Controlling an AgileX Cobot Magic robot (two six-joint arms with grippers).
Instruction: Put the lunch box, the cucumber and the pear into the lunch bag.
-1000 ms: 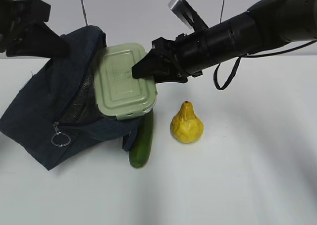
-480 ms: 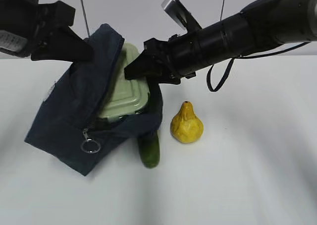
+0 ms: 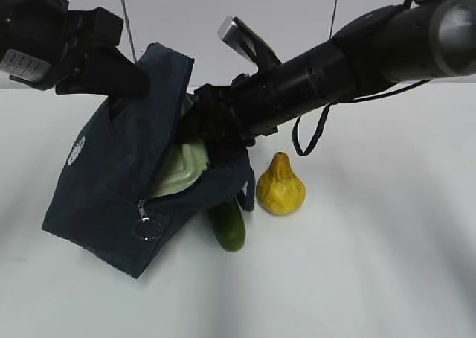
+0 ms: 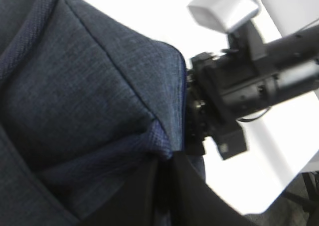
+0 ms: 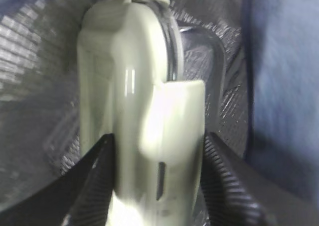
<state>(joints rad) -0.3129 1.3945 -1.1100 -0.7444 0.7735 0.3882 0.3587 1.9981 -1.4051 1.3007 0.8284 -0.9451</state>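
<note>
The navy lunch bag [image 3: 111,174] leans tilted on the table with its mouth facing right. My left gripper [image 3: 136,83] is shut on the bag's upper edge; in the left wrist view the gripper [image 4: 167,161] pinches a fold of the bag's fabric [image 4: 89,86]. My right gripper [image 3: 212,126] reaches into the bag's mouth, shut on the pale green lunch box [image 3: 182,168]. In the right wrist view the gripper [image 5: 157,156] clamps the lunch box [image 5: 134,86] edge-on, with the bag's mesh lining [image 5: 35,61] around it. The cucumber [image 3: 229,226] pokes out from under the bag. The yellow pear [image 3: 280,186] stands upright just right of it.
My right arm [image 3: 357,51] slants down from the upper right, with a black cable loop [image 3: 305,141] hanging above the pear. The bag's silver ring pull [image 3: 147,228] dangles at the front. White table [image 3: 372,263] stretches to the right and front.
The lunch box has gone deeper into the bag, with only a small part still showing. My left gripper has pulled the bag's edge to the right, over the box.
</note>
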